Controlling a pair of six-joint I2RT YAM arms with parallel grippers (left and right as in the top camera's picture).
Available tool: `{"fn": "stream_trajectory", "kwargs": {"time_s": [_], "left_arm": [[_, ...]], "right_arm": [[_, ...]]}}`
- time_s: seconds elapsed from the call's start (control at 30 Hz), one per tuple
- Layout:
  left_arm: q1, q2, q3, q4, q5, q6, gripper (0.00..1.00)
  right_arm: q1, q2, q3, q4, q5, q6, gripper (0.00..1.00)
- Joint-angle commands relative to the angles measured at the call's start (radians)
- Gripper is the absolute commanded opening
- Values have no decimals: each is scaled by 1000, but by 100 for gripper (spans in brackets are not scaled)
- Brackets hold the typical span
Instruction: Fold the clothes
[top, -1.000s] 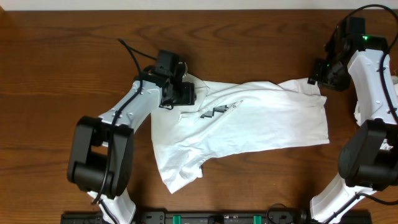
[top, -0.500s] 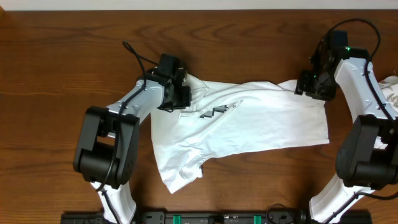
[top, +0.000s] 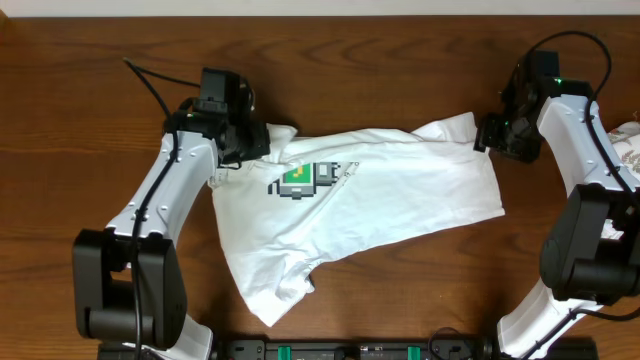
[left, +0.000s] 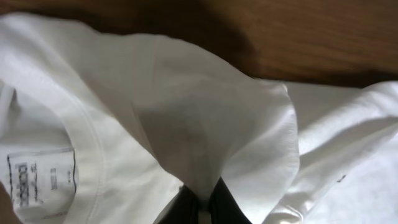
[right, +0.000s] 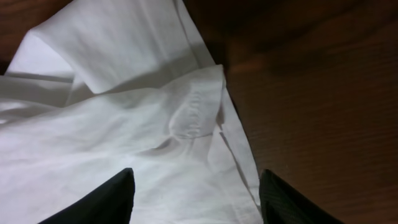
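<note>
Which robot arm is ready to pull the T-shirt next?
Left. The left pincer is shut on the T-shirt near the collar, so it could pull straight away. The right pincer is open over the other end, gripping nothing.

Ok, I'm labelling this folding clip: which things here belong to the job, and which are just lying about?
Job: white T-shirt; left gripper, shut on fabric beside its collar; right gripper, open at the other end.
Lying about: white cloth at the far right edge, mostly hidden.
</note>
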Motion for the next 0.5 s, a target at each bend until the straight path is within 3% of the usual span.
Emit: {"fn": "stream_trajectory", "kwargs": {"time_s": [0.0, 0.23, 0.47], "left_arm": [[-3, 6, 3, -40, -2, 17, 7], [-3, -2, 5, -146, 45, 17, 7], [-3, -11, 5, -244, 58, 18, 8]], "right_arm": [[1, 4, -19, 12, 5, 0, 64], [14, 5, -99, 180, -179, -143, 65], [14, 8, -186, 491, -241, -147, 64]]}}
